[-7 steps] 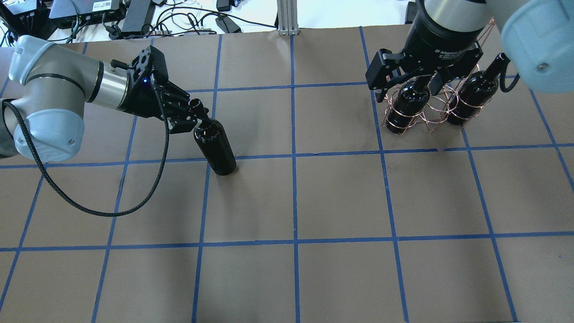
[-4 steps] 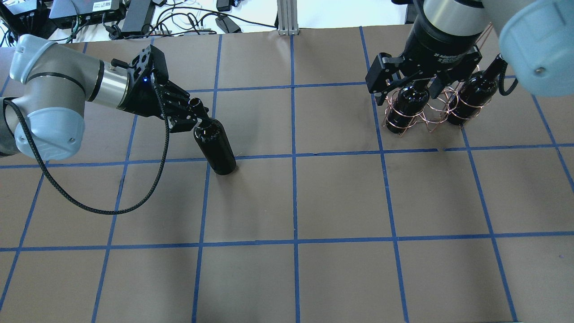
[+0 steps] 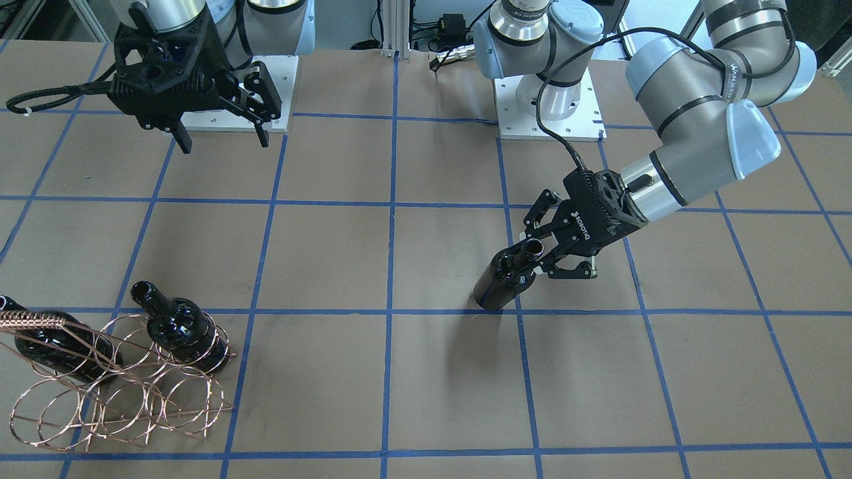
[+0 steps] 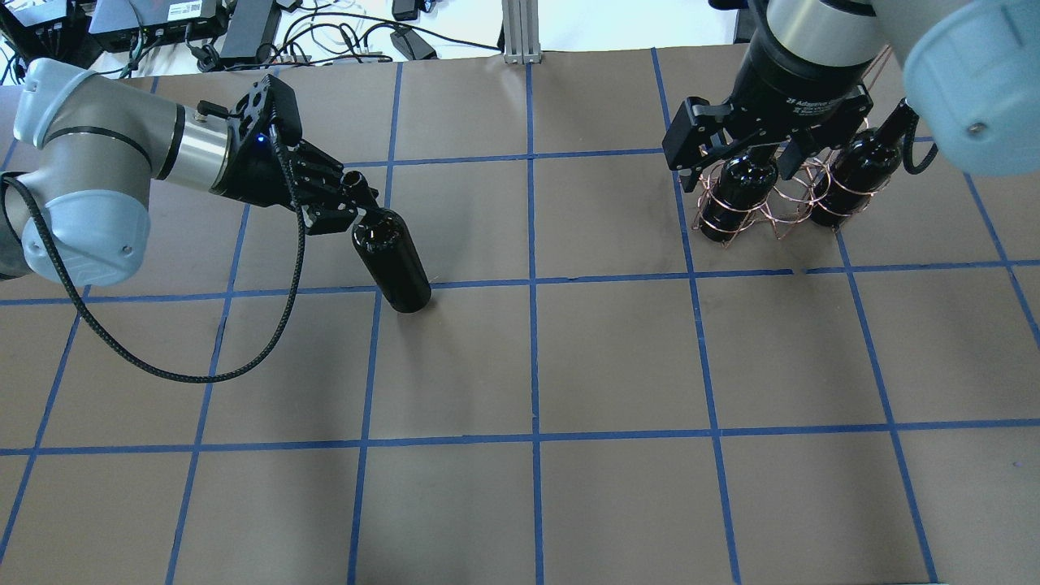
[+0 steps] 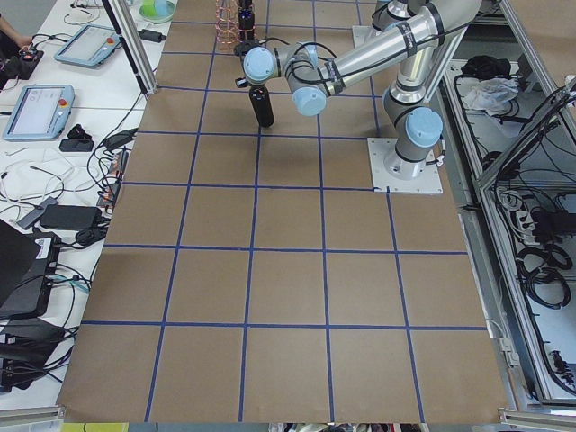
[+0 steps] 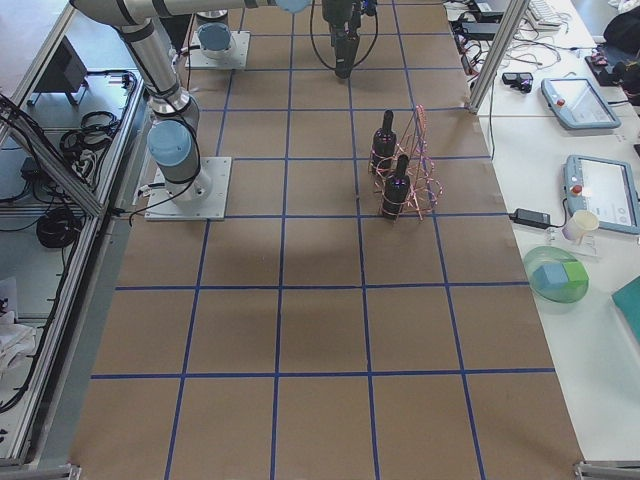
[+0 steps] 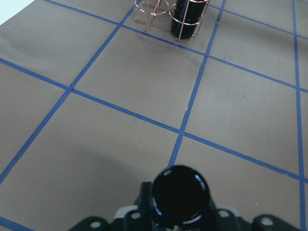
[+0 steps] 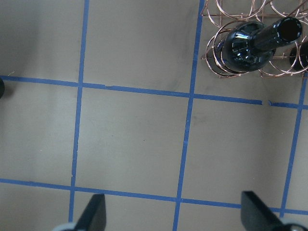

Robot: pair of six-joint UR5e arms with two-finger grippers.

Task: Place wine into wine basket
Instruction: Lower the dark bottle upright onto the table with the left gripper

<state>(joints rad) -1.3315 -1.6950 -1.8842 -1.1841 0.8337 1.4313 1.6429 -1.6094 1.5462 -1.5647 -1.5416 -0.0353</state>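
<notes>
On the robot's left side, the left pincer [image 4: 351, 197] is closed on the slim neck of the wine [image 4: 394, 264], a glossy near-black bottle whose base sits on or just above the brown bench [image 4: 536, 366]; which of the two cannot be told. That bottle is well apart from its goal, with bare gridded squares between them. Further right stands the wine basket [image 4: 780, 210], a copper wire rack, already carrying two matching bottles: one [image 4: 735, 191] at each end of a row with an empty ring between them, both neck-up and leaning a little in their rings. Above and behind the rack hangs the right pincer [image 3: 223, 141], its fingers spread wide and holding nothing. By my reading the job is mostly done: two bottles are lodged, the third is gripped but not yet carried across. What remains is to lift it, bring it over the bench to the rack and lower it into a free ring, of which several show in the front row.
</notes>
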